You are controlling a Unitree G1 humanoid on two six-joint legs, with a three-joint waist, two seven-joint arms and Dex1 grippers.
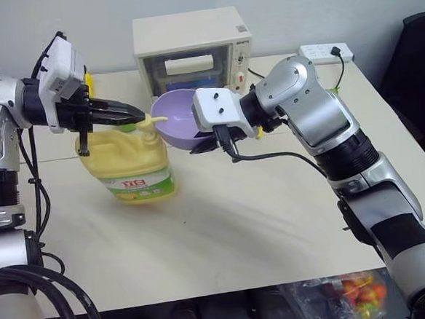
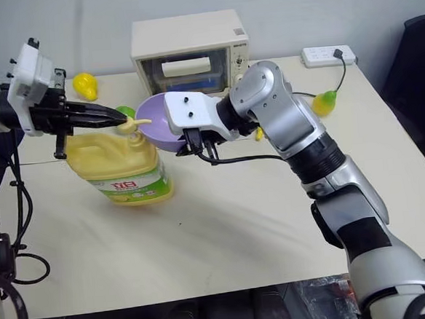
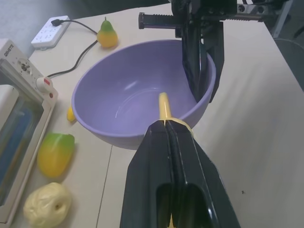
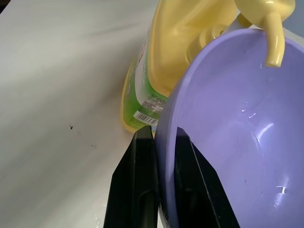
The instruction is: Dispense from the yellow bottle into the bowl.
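Note:
The yellow bottle [image 1: 129, 162] stands on the table at the left, label facing me. Its cream pump spout [image 4: 274, 40] reaches over the rim of the bowl [image 1: 174, 118]. The lavender bowl is held off the table, tilted toward the bottle. My right gripper [image 4: 164, 137] is shut on the bowl's rim, one finger inside and one outside. My left gripper [image 3: 167, 127] is shut, its two black fingers lying together on top of the pump head and pointing at the bowl. The bowl's glossy inside [image 3: 137, 102] shows only a few small droplets.
A cream toaster oven [image 1: 190, 48] stands just behind the bowl. A power strip [image 1: 325, 51] and a yellow pear [image 2: 327, 102] lie at the back right. Toy fruits [image 3: 56, 153] lie by the oven, and one [image 2: 85, 84] sits at the back left.

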